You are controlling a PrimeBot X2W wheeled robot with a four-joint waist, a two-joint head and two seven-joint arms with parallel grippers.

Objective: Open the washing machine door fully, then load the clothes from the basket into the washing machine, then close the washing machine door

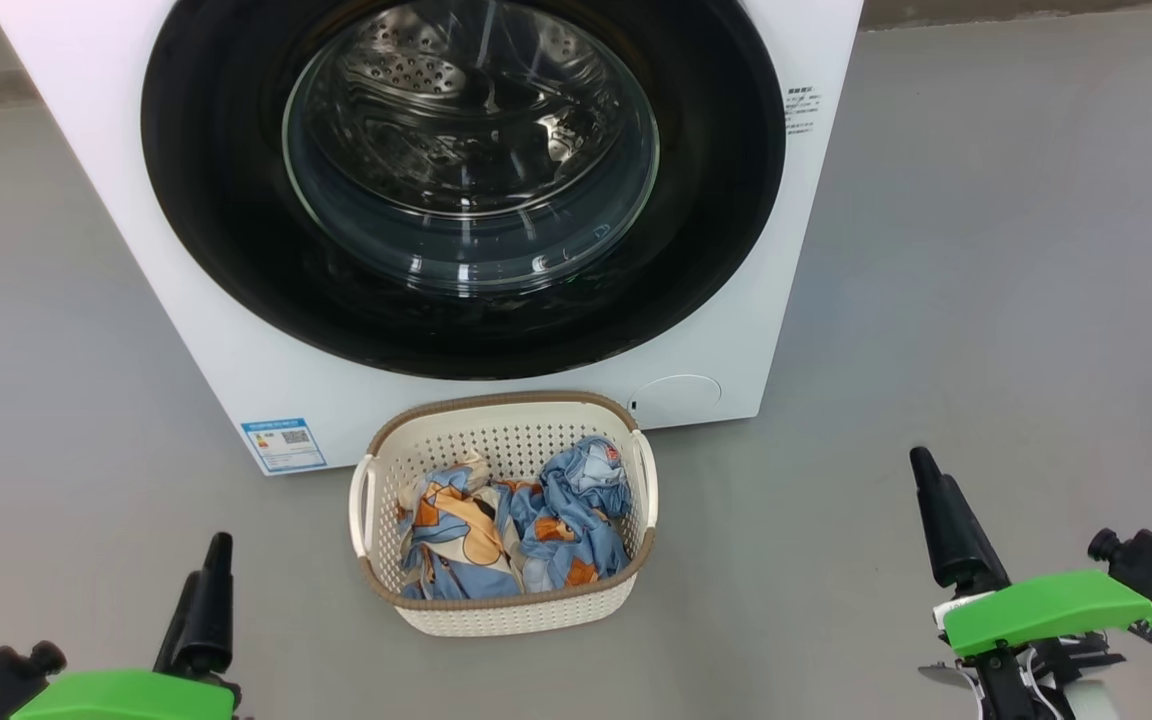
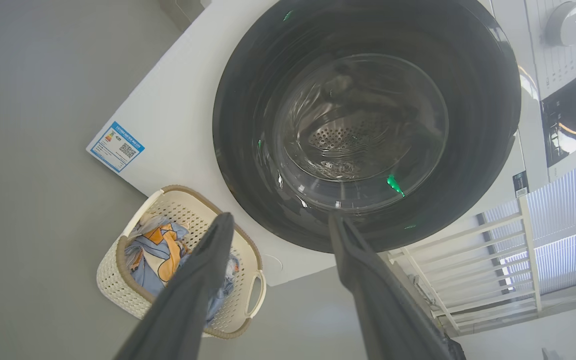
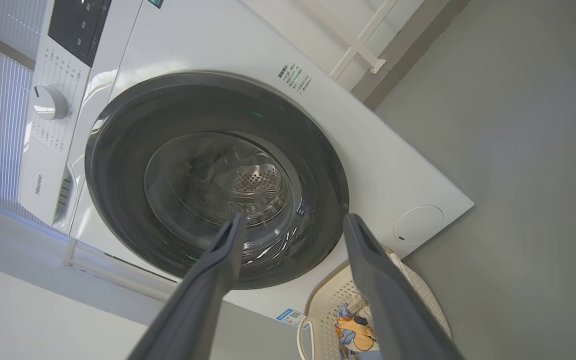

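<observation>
evidently door (image 1: 226,250) shut, clothes (image 1: 521,535) in basket (image 1: 511,618)

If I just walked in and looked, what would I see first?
The big round black washing machine door, closed, with its shiny glass window, sits at the top middle of the head view. On the grey floor in front stands a small cream basket with blue and orange clothes inside. The left hand and right hand are open, low at either side.

washing machine door (image 1: 464,150) shut (bars the way in), basket (image 1: 502,399) open above
</observation>
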